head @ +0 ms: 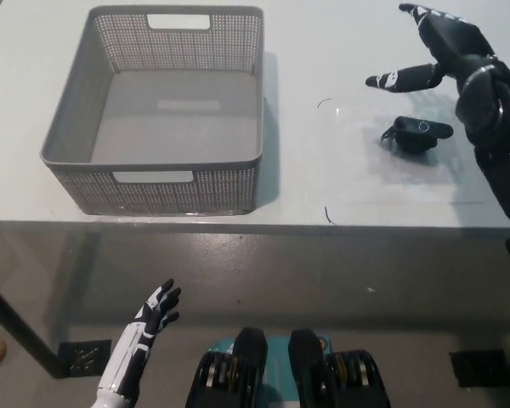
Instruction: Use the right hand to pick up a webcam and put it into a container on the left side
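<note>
1 webcam (416, 134), 1 basket (153, 183); right hand (446, 53) fingers apart, holding nothing.

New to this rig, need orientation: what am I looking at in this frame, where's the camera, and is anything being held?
This is a humanoid robot seen from its own head camera, looking steeply down at a white table. On the left of the table stands an empty grey perforated plastic basket. On the right lies a small black webcam on a clear plastic sheet. The black right hand hangs above and beyond the webcam, fingers spread, holding nothing. The white left hand rests open below the table edge at lower left. The job is to put the webcam in the basket; it is not yet grasped.
</note>
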### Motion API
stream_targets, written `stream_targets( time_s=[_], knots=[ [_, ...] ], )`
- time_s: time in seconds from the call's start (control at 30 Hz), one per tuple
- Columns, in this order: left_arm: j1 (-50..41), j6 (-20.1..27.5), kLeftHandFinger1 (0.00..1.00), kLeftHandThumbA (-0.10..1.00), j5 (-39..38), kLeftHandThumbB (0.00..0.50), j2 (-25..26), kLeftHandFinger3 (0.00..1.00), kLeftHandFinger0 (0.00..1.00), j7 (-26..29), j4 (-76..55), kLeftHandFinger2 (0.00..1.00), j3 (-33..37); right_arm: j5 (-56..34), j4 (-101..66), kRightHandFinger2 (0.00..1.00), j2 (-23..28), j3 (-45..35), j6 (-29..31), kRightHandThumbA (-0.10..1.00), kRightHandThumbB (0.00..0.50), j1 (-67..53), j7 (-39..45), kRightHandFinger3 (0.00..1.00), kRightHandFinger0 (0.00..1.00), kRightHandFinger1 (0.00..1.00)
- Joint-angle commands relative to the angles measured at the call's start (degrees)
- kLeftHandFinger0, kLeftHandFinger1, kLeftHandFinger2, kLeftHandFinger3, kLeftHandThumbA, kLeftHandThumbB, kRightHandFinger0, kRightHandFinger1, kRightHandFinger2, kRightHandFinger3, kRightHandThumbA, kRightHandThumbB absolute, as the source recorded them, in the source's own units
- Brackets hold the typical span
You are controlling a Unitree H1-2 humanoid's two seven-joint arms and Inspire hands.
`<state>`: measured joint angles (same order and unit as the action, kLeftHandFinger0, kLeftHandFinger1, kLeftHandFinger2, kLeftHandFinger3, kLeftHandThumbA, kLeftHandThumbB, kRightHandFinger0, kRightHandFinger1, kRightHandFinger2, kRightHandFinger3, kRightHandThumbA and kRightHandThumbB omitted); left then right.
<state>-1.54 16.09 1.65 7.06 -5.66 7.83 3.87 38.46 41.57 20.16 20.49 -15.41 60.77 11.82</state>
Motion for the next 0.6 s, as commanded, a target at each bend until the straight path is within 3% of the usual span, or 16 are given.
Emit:
stream_targets(
  time_s=[0.0,0.33,0.57],
  knots=[
    [0.34,2.28,1.00,1.00,-0.33,0.086,0.24,1.00,0.98,-0.61,-1.52,1.00,0.07,-0.35,7.17,1.00,-1.01,0.26,4.02,0.95,0.494,5.18,-5.02,1.00,1.00,1.00],
    [0.66,2.50,1.00,1.00,-0.06,0.082,0.43,1.00,0.97,-0.55,-1.54,1.00,-0.01,-2.54,21.42,1.00,-2.76,-0.17,8.06,0.92,0.500,6.75,-8.92,1.00,1.00,1.00],
    [0.42,1.86,1.00,1.00,-0.51,0.105,0.26,1.00,0.98,-0.52,-1.91,1.00,-0.18,-2.42,26.13,1.00,-3.45,1.02,9.14,0.95,0.500,6.24,-10.26,1.00,1.00,1.00]
  ],
)
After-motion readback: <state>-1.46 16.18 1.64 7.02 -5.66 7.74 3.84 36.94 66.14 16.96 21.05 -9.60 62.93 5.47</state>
